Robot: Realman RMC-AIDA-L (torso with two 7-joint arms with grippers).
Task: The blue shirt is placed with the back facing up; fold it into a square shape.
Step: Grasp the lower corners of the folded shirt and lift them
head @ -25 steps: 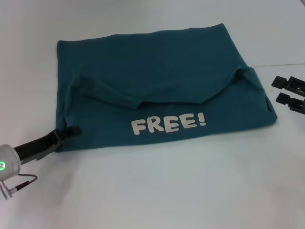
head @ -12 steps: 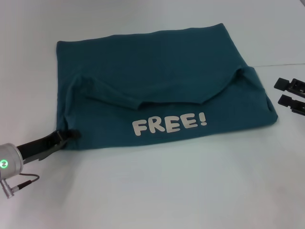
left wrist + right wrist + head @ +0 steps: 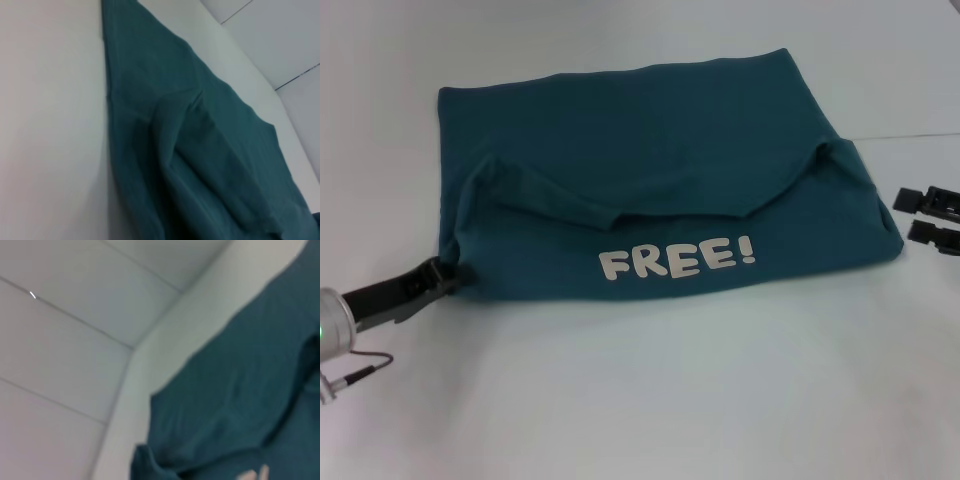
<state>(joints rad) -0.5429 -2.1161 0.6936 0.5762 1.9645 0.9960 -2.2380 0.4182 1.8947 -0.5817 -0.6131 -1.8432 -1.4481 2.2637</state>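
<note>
The blue shirt (image 3: 650, 170) lies folded on the white table (image 3: 650, 390), with a sleeve flap across its middle and off-white "FREE!" lettering (image 3: 677, 259) facing up near its front edge. My left gripper (image 3: 444, 276) is low at the shirt's near left corner, its tip touching the cloth edge. My right gripper (image 3: 929, 217) is open and empty, above the table just right of the shirt's right edge and apart from it. The left wrist view shows the shirt's folded cloth (image 3: 200, 150) up close. The right wrist view shows the shirt's edge (image 3: 240, 390).
The white table stretches all around the shirt, with a wide bare strip in front of it. A thin seam line (image 3: 910, 136) runs across the table at the back right. A cable (image 3: 360, 368) hangs from my left wrist.
My left gripper has closed its jaws at the shirt's near left corner and risen a little. My right gripper has come down a little.
</note>
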